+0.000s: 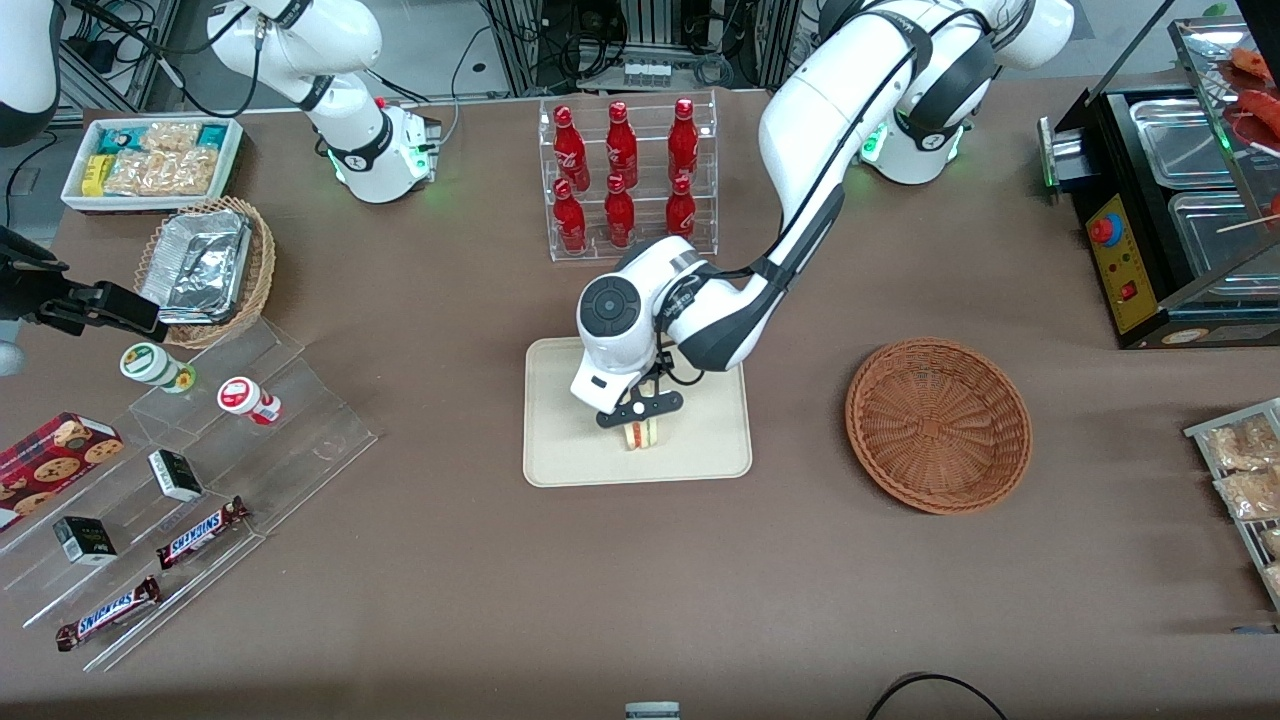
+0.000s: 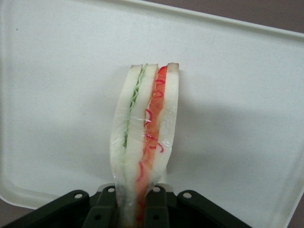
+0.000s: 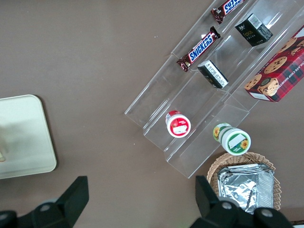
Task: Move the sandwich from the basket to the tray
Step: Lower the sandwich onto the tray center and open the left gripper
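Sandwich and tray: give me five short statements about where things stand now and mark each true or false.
1. The gripper is shut on the sandwich. True.
2. The sandwich is in the basket. False: it is over the tray, and nothing shows in the basket.
3. The gripper is above the tray. True.
4. The sandwich lies flat on a bread face. False: it stands on edge, its red and green filling showing between the slices.
5. The tray lies nearer to the front camera than the rack of red bottles. True.
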Controlling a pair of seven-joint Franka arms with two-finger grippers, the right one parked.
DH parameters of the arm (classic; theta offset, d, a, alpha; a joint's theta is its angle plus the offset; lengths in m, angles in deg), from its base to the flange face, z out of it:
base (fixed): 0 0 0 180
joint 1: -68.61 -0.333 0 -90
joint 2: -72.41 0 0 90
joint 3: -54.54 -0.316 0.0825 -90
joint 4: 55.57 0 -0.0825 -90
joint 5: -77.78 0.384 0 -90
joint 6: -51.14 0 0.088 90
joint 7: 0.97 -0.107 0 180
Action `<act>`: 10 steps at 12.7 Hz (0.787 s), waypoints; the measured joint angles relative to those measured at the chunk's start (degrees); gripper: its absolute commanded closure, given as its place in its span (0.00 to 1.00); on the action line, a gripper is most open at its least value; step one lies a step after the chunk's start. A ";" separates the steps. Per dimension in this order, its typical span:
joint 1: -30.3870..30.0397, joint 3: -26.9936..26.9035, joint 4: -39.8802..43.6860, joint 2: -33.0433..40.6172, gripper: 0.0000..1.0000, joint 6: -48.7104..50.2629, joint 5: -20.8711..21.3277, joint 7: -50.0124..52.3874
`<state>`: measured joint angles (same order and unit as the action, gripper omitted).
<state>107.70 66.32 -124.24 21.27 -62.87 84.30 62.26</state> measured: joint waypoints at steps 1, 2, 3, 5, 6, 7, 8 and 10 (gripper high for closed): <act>0.36 0.00 0.04 -0.18 1.00 0.00 0.22 0.25; 0.68 0.00 0.06 -0.29 1.00 0.00 0.31 0.71; 0.89 -0.01 0.07 -0.40 0.91 0.00 0.38 1.27; 0.97 -0.04 0.07 -0.63 0.00 0.00 0.42 1.65; 0.97 -0.09 0.07 -0.70 0.00 0.00 0.43 1.65; 0.97 -0.13 0.09 -0.71 0.00 0.00 0.44 1.84; 0.97 -0.15 0.16 -0.71 0.00 0.00 0.45 2.68; 0.97 -0.15 0.42 -0.71 0.00 0.00 0.48 3.94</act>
<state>108.67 66.17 -123.82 20.57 -62.87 84.77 66.21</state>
